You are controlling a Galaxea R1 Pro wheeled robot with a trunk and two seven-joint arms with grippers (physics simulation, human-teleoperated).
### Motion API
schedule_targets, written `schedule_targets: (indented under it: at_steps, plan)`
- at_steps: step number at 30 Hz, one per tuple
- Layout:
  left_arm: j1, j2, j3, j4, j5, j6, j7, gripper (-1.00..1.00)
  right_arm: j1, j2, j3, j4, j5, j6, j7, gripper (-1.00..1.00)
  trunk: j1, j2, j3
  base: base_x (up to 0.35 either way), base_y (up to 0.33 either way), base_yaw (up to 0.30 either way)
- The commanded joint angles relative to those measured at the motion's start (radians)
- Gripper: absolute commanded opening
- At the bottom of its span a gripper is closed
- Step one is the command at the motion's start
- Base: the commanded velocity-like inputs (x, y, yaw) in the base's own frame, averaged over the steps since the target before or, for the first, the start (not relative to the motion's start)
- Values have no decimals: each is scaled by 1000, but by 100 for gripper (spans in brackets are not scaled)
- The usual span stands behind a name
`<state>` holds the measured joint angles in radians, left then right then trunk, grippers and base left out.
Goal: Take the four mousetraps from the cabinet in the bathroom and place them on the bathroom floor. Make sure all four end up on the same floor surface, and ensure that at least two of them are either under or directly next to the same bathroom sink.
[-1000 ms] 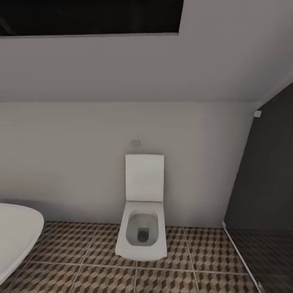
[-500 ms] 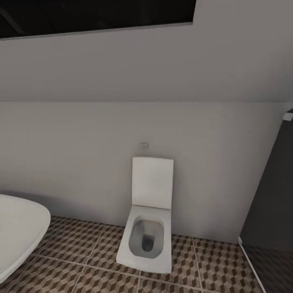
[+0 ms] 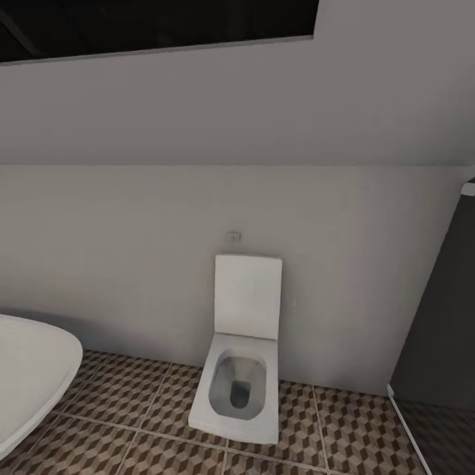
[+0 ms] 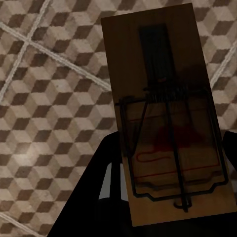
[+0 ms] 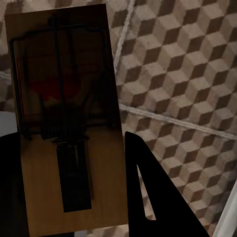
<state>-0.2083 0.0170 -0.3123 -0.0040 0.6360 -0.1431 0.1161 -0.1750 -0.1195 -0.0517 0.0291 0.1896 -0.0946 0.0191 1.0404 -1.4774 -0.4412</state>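
Mousetraps are in both claws at this moment, one apiece, so the step in hand looks like the carry from the cabinet toward a spot on the floor. In the left wrist view the left claw (image 4: 170, 217) is clamped on the near end of a wooden mousetrap (image 4: 165, 113), its dark fingers (image 4: 106, 192) showing on either side of the board, the wire spring and red printed mark facing the camera. The board hangs above the bathroom floor (image 4: 44, 98), not touching it as far as can be judged. In the right wrist view the right claw (image 5: 74, 197) likewise grips a second mousetrap (image 5: 69, 123), one dark finger (image 5: 148, 197) standing beside the board's long edge, with the cube-patterned tiles and a pale grout line beyond it.

Outward from the claws, the head view shows a white square toilet (image 3: 239, 369) with its lid raised against a plain grey wall (image 3: 132, 251), and the curved white rim of the sink (image 3: 33, 376) at the left edge. A dark panel (image 3: 442, 310) closes the right side. The sink is partly within what the head camera faces.

The next move probably calls for turning the base toward the sink, driving up beside it, then lowering each arm and letting go so both traps lie flat on the tiles under or just beside the vanity. Two more traps would remain to fetch.
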Motion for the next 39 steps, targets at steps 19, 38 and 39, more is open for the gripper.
schedule_targets:
  at_steps: [19,38,39]
  plan:
    - [0,0,-8,-1,2,-1,8,-100,-1,0,-7,3,1,-2,1,-100,0,-1,-1,0,0,-122]
    - [0,0,-8,-1,2,-2,8,-100,-1,0,-8,3,1,-1,1,-100,0,-1,-1,0,0,-28]
    - [0,0,-8,-1,2,-2,8,-100,-1,0,-8,3,1,-2,1,-100,0,-1,-1,0,0,0]
